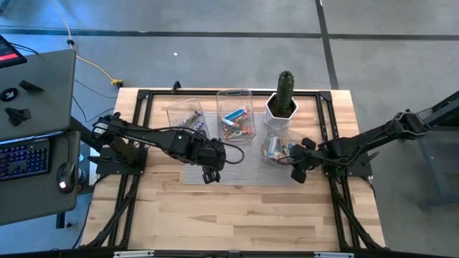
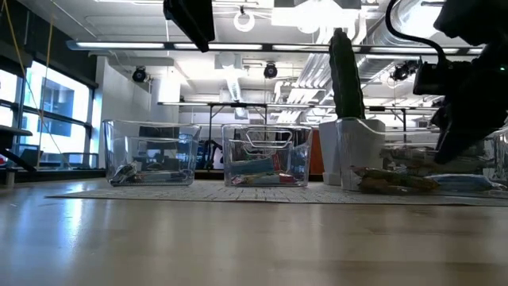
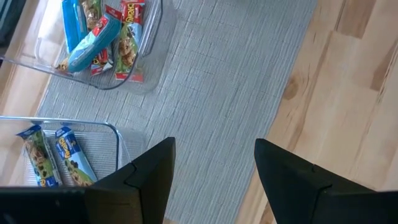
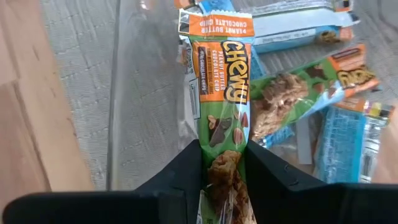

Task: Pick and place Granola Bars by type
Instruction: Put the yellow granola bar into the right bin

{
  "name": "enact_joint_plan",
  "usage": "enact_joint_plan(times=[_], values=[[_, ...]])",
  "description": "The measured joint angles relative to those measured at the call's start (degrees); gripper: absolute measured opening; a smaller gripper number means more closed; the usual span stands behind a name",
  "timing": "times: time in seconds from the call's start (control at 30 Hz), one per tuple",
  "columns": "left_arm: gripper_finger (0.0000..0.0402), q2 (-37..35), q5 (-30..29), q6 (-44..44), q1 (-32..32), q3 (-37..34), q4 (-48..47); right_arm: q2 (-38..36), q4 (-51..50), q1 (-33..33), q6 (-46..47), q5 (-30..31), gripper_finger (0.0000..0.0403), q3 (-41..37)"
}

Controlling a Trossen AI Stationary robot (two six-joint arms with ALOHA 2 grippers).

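Note:
Granola bars lie in three clear bins on a grey mat [image 1: 237,168]. The left bin [image 1: 185,118] holds blue-wrapped bars [image 3: 59,155]. Red and blue bars [image 3: 102,40] fill the middle bin [image 1: 237,122]. The right bin [image 1: 276,148] holds green and blue-white bars [image 4: 298,93]. My right gripper [image 1: 297,174] [image 4: 224,155] is at this bin's near side, shut on a green-orange bar [image 4: 221,81]. My left gripper [image 1: 210,174] [image 3: 214,149] hangs open above the mat, nearer than the left and middle bins, touching nothing. My right gripper pinches the green-orange bar between its two fingers at one end [image 4: 224,168]. The fingers lie along the bar, which sticks out straight ahead of them over the right bin. Whether its orange far end [image 4: 214,25] rests on the other bars, I cannot tell.
A white pot with a green cactus [image 1: 283,104] stands just behind the right bin, close to my right arm. Bare wooden table [image 1: 237,215] stretches toward the near edge. A desk with a keyboard [image 1: 25,158] stands off the table's left side.

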Motion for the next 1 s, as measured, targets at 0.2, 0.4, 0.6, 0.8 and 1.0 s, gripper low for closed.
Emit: enact_joint_plan(times=[0.2, 0.4, 0.6, 0.8, 1.0], values=[[0.0213, 0.0, -0.2, -0.9, 0.0, 0.0, 0.2, 0.0, 1.1, 0.0, -0.1, -2.5, 0.0094, -0.3], [0.0213, 0.0, -0.2, -1.6, 0.0, 0.0, 0.2, -0.1, 1.4, 0.0, -2.7, 0.9, 0.0095, -0.3], [0.0213, 0.0, 1.6, -2.0, 0.0, 0.0, 2.6, 0.0, 3.1, 0.0, -3.5, 7.1, 0.0095, -0.4], [0.0213, 0.0, 3.1, -2.0, 0.0, 0.0, 7.0, 0.0, 3.0, 0.0, -5.2, 3.9, 0.0094, -0.4], [0.0213, 0.0, 3.6, -2.0, 0.0, 0.0, 13.2, 0.0, 3.2, 0.0, -2.4, 2.3, 0.0094, -0.4]])
